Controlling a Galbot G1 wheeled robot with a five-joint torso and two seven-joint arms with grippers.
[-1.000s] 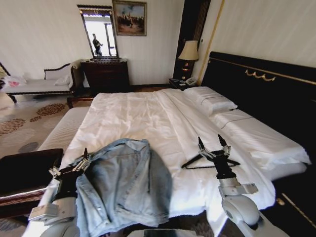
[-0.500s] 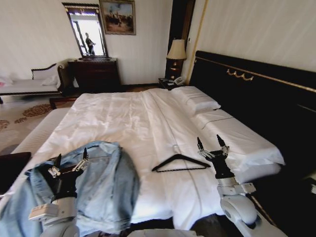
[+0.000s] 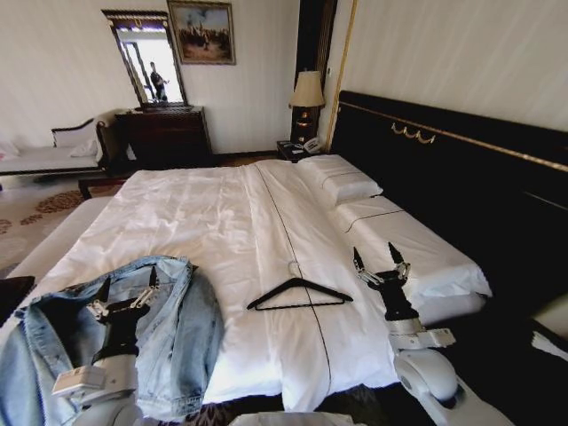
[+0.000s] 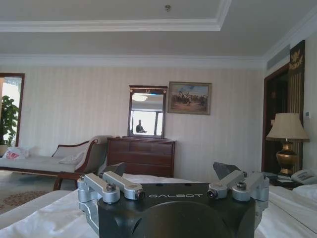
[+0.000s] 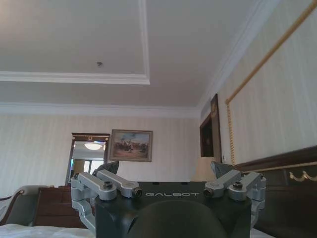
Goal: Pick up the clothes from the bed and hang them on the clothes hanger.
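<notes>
The light blue denim clothes (image 3: 173, 324) lie crumpled at the near left corner of the bed (image 3: 222, 204), collar side up. My left gripper (image 3: 129, 282) stands upright just in front of them, open and empty. The black clothes hanger (image 3: 297, 295) lies flat on the white sheet, hook pointing away from me. To its right my right gripper (image 3: 374, 256) points upward, open, holding nothing. In the wrist views the left gripper (image 4: 171, 171) and the right gripper (image 5: 163, 171) each show spread fingers with only the room behind them.
A tall black headboard (image 3: 444, 169) runs along the right, with white pillows (image 3: 342, 182) below it. A lamp (image 3: 308, 90) on a nightstand, a dark dresser (image 3: 164, 133) under a mirror, and a white daybed (image 3: 35, 155) line the far wall.
The whole picture has slid left, so the camera has turned to the right. Jacket and hanger keep their places on the bed, and both arms hold the same upright pose.
</notes>
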